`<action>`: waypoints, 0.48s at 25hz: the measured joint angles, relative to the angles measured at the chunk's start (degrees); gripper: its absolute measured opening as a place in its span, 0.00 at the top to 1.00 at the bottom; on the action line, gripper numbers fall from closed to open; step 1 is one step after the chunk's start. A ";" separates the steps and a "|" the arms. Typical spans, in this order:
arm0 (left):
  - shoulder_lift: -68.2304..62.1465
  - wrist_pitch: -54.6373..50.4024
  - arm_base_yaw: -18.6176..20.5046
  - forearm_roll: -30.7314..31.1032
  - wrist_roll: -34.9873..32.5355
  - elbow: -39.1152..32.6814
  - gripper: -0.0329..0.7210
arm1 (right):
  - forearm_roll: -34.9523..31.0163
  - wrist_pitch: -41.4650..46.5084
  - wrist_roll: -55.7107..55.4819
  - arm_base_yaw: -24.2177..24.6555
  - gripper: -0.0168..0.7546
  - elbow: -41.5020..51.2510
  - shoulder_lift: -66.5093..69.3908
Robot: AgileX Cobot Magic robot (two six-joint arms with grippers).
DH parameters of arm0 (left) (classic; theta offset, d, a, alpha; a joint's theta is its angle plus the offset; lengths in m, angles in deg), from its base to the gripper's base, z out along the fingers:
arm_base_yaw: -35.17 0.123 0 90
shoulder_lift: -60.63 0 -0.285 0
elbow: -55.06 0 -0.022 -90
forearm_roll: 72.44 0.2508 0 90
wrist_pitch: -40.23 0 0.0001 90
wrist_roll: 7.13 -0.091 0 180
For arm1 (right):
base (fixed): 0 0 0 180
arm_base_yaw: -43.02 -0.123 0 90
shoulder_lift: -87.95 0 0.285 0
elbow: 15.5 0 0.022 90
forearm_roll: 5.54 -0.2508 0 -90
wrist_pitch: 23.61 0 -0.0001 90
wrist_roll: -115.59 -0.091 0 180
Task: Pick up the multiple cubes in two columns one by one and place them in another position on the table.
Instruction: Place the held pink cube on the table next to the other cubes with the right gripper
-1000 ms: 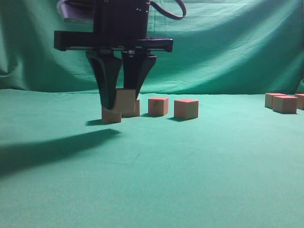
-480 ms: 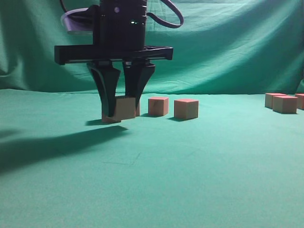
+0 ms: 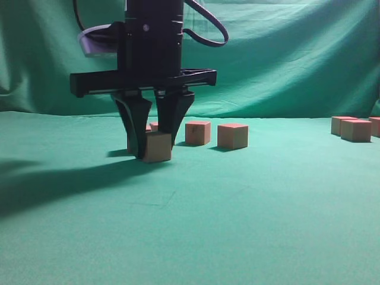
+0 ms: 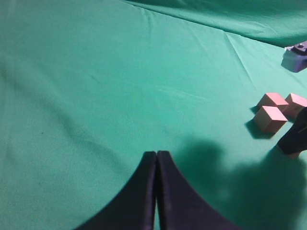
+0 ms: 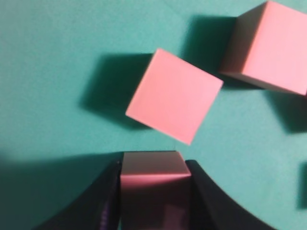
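My right gripper point(image 3: 155, 148) reaches across to the left of the exterior view and is shut on a cube point(image 3: 158, 152), held at or just above the table point(image 3: 249, 202). In the right wrist view the held cube point(image 5: 152, 167) sits between the dark fingers point(image 5: 201, 191); two loose cubes point(image 5: 175, 96) point(image 5: 271, 48) lie beyond it. More cubes stand behind the gripper point(image 3: 198, 132) point(image 3: 233, 135). My left gripper point(image 4: 157, 154) is shut and empty above bare cloth, and is not in the exterior view.
Three cubes point(image 3: 356, 129) sit at the far right of the table. The left wrist view shows three cubes point(image 4: 270, 119) and the right gripper's dark finger point(image 4: 295, 139) at its right edge. Wrinkled green backdrop point(image 3: 285, 59) hangs behind.
My right gripper has come down with the cube, from above the row to table level, and shifted slightly toward the camera. The other cubes have not moved.
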 joint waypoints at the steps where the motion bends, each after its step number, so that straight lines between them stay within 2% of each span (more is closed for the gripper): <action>1: 0.00 0.00 0.00 0.00 0.00 0.00 0.96 | 0.04 0.00 0.00 0.00 0.61 0.00 -0.02; 7: 0.00 0.00 0.00 0.00 0.00 0.00 0.96 | 0.04 -0.73 -0.14 0.00 0.61 -0.13 0.06; 8: 0.00 0.00 0.00 0.00 0.00 0.00 0.96 | 0.04 -0.83 -0.14 0.00 0.52 -0.13 0.06; 12: 0.00 0.00 0.00 0.00 0.00 0.00 0.96 | -0.07 -0.83 -0.14 0.00 0.31 -0.13 0.06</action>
